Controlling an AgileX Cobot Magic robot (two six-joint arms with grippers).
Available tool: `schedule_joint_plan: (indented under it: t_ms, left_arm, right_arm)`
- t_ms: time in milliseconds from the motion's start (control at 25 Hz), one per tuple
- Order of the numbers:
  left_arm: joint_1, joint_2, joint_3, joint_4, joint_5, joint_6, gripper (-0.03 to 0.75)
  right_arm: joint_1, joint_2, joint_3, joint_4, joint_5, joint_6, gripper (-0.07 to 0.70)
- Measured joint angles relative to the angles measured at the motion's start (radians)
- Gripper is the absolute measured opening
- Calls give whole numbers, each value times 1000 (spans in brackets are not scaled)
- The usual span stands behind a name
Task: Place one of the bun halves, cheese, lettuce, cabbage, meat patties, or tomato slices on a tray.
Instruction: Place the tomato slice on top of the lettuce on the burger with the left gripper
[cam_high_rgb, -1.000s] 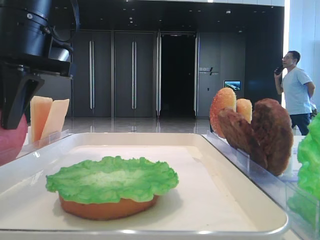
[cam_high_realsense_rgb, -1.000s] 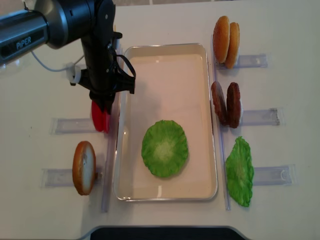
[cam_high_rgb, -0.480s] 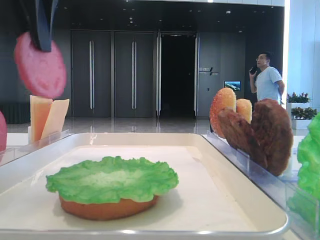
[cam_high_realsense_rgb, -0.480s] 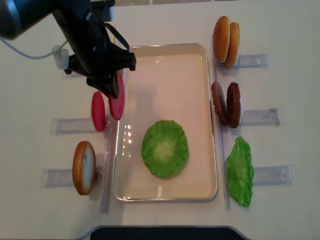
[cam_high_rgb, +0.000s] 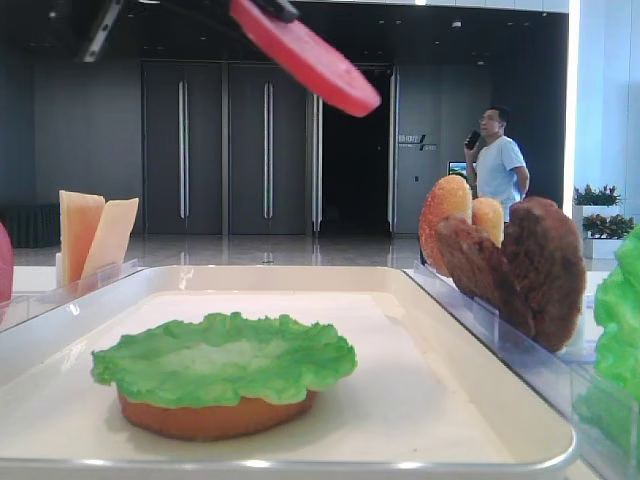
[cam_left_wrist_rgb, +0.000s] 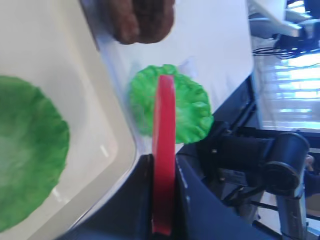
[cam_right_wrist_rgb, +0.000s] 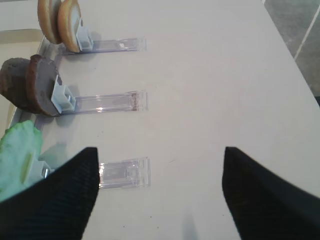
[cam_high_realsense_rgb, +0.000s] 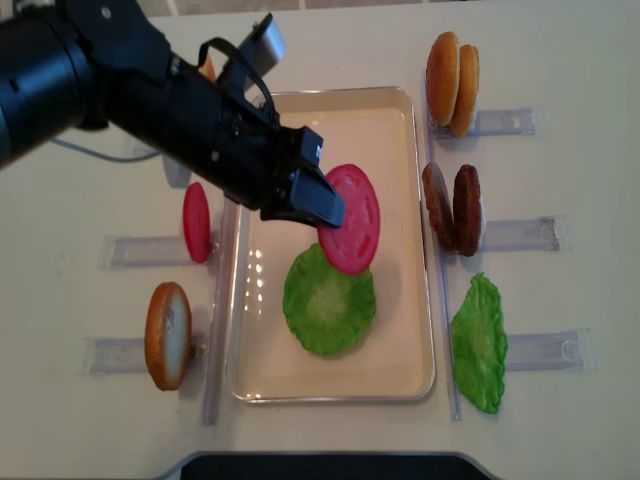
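Note:
My left gripper (cam_high_realsense_rgb: 318, 205) is shut on the edge of a red tomato slice (cam_high_realsense_rgb: 350, 218) and holds it tilted in the air over the white tray (cam_high_realsense_rgb: 330, 130). The slice hangs high above the far edge of the lettuce (cam_high_realsense_rgb: 328, 300) that lies on a bun half (cam_high_rgb: 210, 418) in the tray. In the left wrist view the tomato slice (cam_left_wrist_rgb: 163, 125) stands edge-on between the dark fingers. My right gripper (cam_right_wrist_rgb: 157, 190) is open over bare table beside a clear holder (cam_right_wrist_rgb: 124, 173), with nothing between its fingers.
Left of the tray stand a second tomato slice (cam_high_realsense_rgb: 196, 222), a bun half (cam_high_realsense_rgb: 167, 335) and cheese (cam_high_rgb: 95, 235) in clear holders. On the right are bun halves (cam_high_realsense_rgb: 452, 70), meat patties (cam_high_realsense_rgb: 452, 208) and a lettuce leaf (cam_high_realsense_rgb: 480, 342).
The left gripper lifted a tomato slice from the left holder and carried it right, over the tray rim to above the lettuce. The slice tipped from upright towards flat.

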Motion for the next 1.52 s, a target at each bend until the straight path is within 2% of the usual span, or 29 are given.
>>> schedule_joint_plan:
  t_ms: [80,160,360,560,760,880,1320,1520]
  left_arm:
    - [0,0,70,-141,-29,147,62]
    - [0,0,133,-222,-54,241,62]
    - [0,43,215,-271,-88,318,62]
    - [0,119,229,-278,-103,331,61]
    - [0,138,230,-285,-167,332,61]
    - [0,141,230,-287,-182,332,61]
    - [0,162,230,-260,-183,243,61]
    - [0,162,230,-255,-164,235,61]
  right_arm:
    - [0,0,0,0,0,0,519]
    - [0,0,0,0,0,0,519]
    - [0,0,0,0,0,0,519]
    - [0,0,0,0,0,0,519]
    - [0,0,0,0,0,0,518]
    - [0,0,0,0,0,0,517]
    - [0,0,0,0,0,0,517]
    - [0,0,0,0,0,0,516]
